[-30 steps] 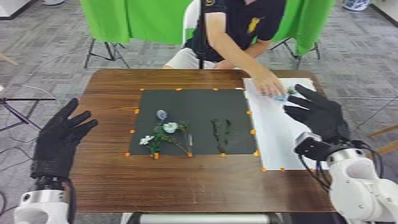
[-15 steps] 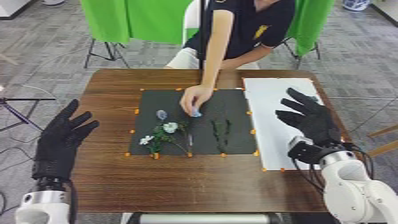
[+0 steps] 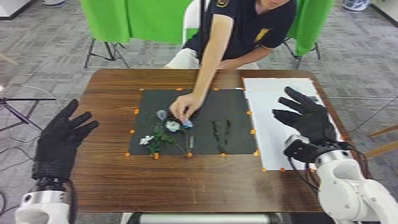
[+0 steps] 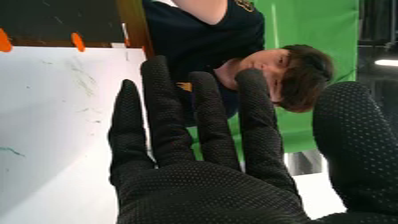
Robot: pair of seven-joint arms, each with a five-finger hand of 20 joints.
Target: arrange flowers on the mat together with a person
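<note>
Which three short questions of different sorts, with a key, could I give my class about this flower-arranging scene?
1. True or false: the person's bare hand is holding a small blue flower.
2. Multiple choice: what lies on the right half of the dark grey rectangular mat? (a) a red rose; (b) thin green sprigs; (c) a glass vase.
3. Fill in: seen from the robot, the white paper sheet lies to the ____ of the mat.

Key: 1 true; 2 b; 3 right.

The white right arm (image 3: 348,176) has looping black cables (image 3: 308,178).
</note>
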